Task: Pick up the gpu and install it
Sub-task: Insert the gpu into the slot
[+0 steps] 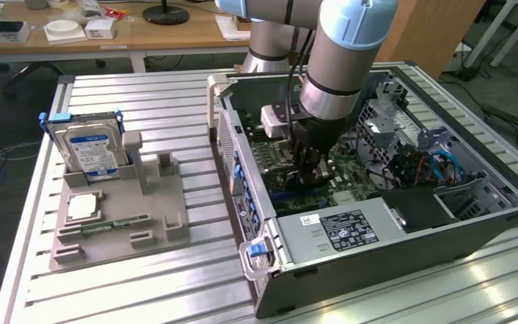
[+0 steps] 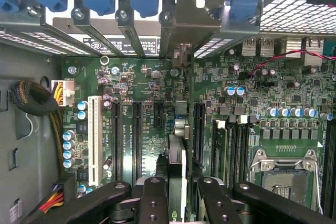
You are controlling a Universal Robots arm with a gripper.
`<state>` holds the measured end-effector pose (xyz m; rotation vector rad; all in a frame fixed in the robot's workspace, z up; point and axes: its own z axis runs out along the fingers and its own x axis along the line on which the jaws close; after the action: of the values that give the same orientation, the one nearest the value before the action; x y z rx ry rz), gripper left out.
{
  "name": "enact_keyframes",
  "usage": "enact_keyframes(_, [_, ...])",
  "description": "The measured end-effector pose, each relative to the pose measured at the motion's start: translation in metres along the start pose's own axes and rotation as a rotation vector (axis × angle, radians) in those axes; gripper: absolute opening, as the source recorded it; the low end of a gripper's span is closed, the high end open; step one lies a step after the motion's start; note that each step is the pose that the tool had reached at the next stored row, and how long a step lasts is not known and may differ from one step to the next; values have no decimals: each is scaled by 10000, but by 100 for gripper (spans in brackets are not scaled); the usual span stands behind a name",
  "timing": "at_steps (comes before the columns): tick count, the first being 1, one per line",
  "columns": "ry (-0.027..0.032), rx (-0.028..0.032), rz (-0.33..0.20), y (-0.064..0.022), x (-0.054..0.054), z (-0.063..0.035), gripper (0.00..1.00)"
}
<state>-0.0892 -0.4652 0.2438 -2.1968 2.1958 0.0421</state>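
Claw (image 2: 178, 199) around gpu (image 2: 177, 161), edge-on, along slots (image 2: 136, 135)

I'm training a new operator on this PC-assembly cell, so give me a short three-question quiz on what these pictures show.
1. True or false: the hard drive lies flat inside the computer case.
2. What sits between the fingers of the gripper? A) the memory stick B) the gpu C) a blue cable
3. Fill in: the gripper hangs over the ____ inside the case.

Key
1. False: it stands upright in the grey holder, outside the case.
2. B, seen edge-on in the wrist view.
3. motherboard
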Motion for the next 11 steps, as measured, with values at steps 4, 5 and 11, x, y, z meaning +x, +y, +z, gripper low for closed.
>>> enact_keyframes(4, [0,0,0,0,1,5,26])
enact_keyframes(5, [-1,0,-1,0,1,10,26])
enact_keyframes(11, [-4,2,0,1,1,7,26])
